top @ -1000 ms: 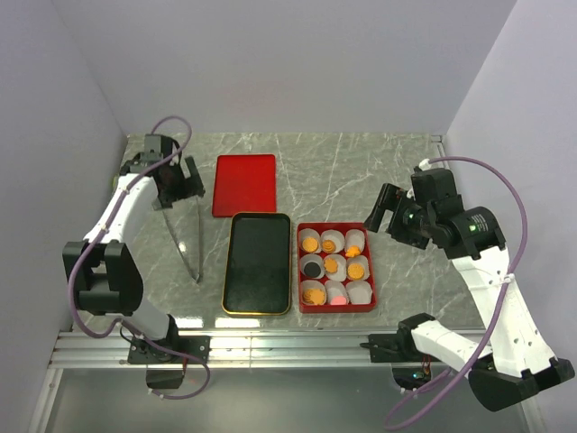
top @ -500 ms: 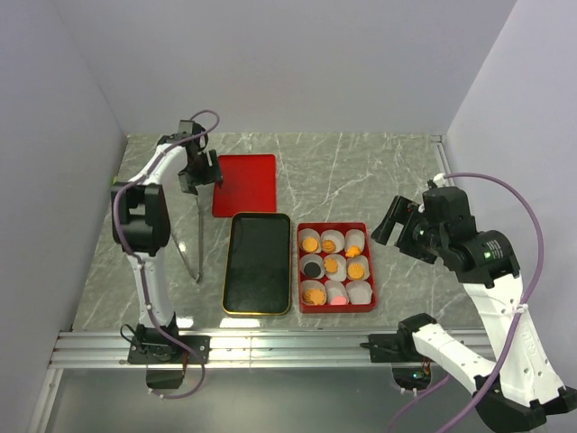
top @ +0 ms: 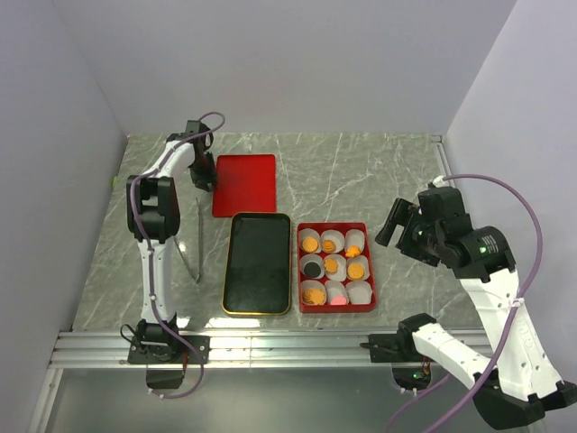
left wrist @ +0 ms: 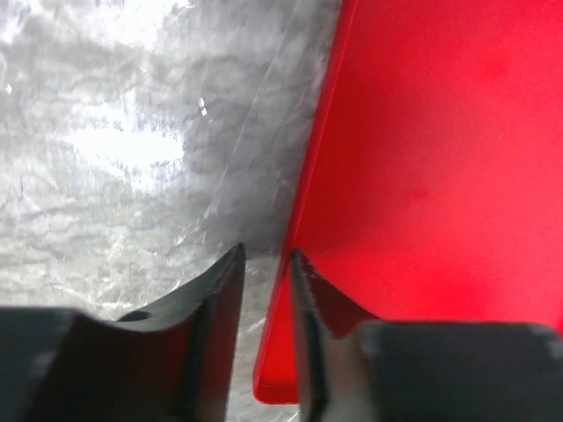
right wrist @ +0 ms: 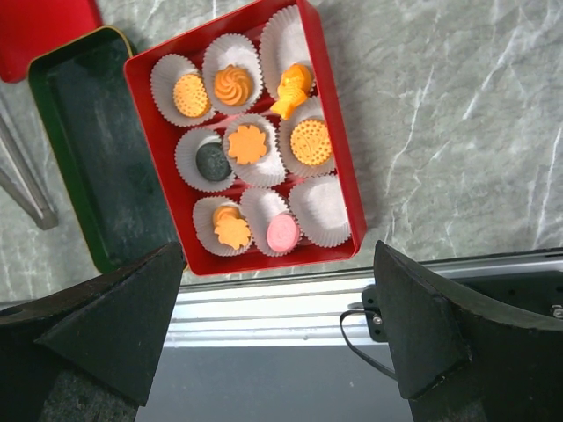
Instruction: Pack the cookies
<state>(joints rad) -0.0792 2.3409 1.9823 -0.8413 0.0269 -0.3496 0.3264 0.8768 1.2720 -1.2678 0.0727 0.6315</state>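
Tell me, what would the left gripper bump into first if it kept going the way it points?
Probably the edge of the red lid, lying just ahead of the left gripper; depth is unclear.

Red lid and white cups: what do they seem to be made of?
Red lid: likely painted metal or plastic; the surface is smooth, evenly coloured and softly shiny, with a thin edge. White cups: probably thin paper; the walls are finely pleated and crinkled.

Robot lab cell, bare walls (top: 288,63), marble tabletop (top: 361,176)
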